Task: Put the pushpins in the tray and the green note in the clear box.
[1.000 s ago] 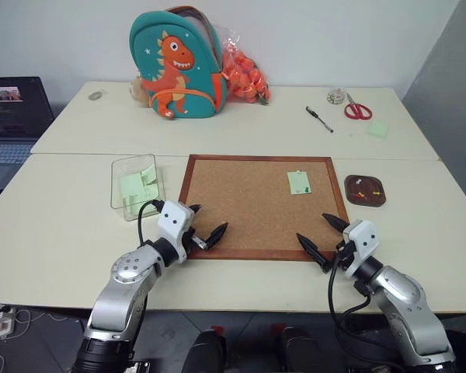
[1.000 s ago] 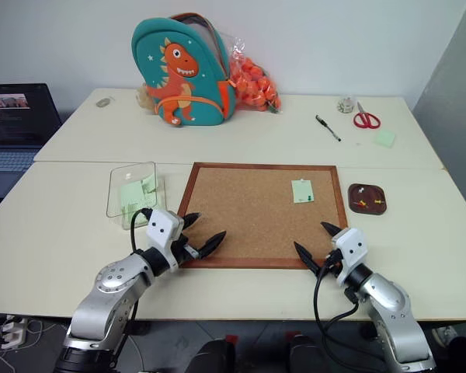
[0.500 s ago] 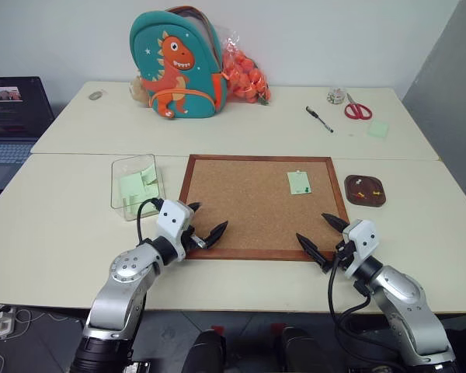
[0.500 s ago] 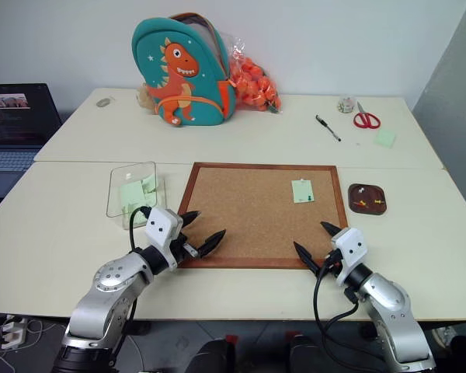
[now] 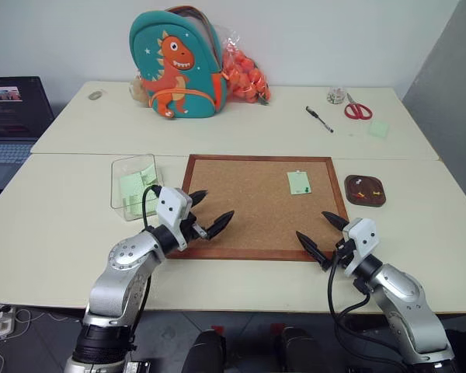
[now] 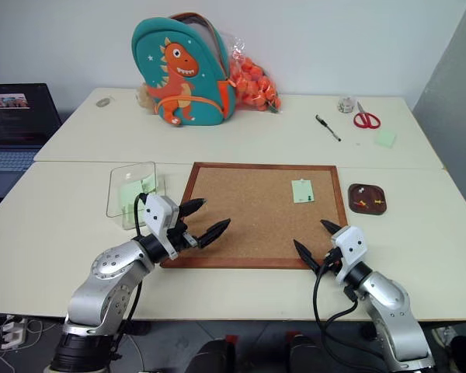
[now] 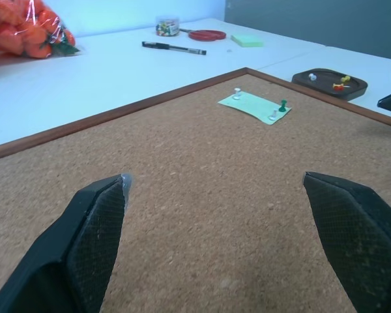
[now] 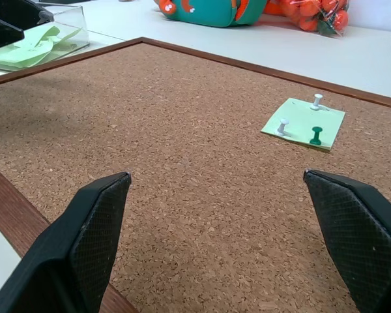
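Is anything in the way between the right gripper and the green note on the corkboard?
Nothing visible. Bare cork lies between the open right gripper and the green note on the corkboard. Three pushpins pin the note itself, two white and one green.

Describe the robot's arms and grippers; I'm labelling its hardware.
Both arms have silver-grey metallic shells with black joints. Each wrist carries a white block, and a black cable loops beside it. The left gripper and right gripper each have two black, pointed fingers with cross-hatched inner pads.
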